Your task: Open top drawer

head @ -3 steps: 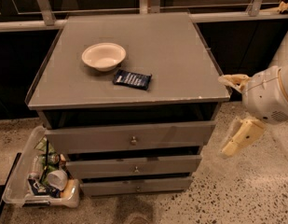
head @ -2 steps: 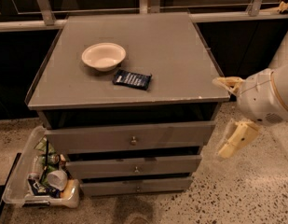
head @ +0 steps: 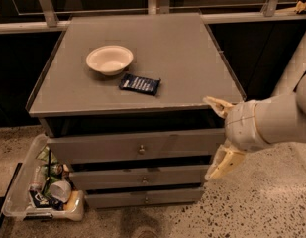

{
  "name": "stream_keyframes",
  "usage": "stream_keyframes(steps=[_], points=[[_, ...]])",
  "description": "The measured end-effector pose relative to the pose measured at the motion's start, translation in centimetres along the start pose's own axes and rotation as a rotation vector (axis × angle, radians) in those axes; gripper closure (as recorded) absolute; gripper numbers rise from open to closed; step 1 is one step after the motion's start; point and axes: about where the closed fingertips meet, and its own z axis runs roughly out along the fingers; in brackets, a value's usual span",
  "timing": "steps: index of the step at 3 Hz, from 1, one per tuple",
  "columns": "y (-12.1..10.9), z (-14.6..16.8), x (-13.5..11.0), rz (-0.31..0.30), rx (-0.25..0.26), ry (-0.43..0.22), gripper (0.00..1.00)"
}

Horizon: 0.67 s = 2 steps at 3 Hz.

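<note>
— What is the clear bin (head: 14, 195) holding?
— A cup (head: 60, 190) and wrappers; it's sitting on the floor, left of the cabinet (head: 182, 48).
— The gripper (head: 218, 135)?
— Hanging spread wide at the top drawer's (head: 98, 148) right end, apart from its knob (head: 141, 149).

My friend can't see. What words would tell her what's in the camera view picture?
A robot's gripper, jaws open, hangs by the right end of the top drawer of a grey cabinet, not touching the knob. A white bowl and a dark packet sit on top.
</note>
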Motion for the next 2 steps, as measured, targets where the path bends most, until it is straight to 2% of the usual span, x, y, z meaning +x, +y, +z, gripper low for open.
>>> stream_keyframes(steps=[1, 2], points=[[-1.11, 0.05, -0.05, -0.018, 0.047, 0.006, 0.0], [-1.03, 0.04, -0.09, -0.018, 0.044, 0.006, 0.0]])
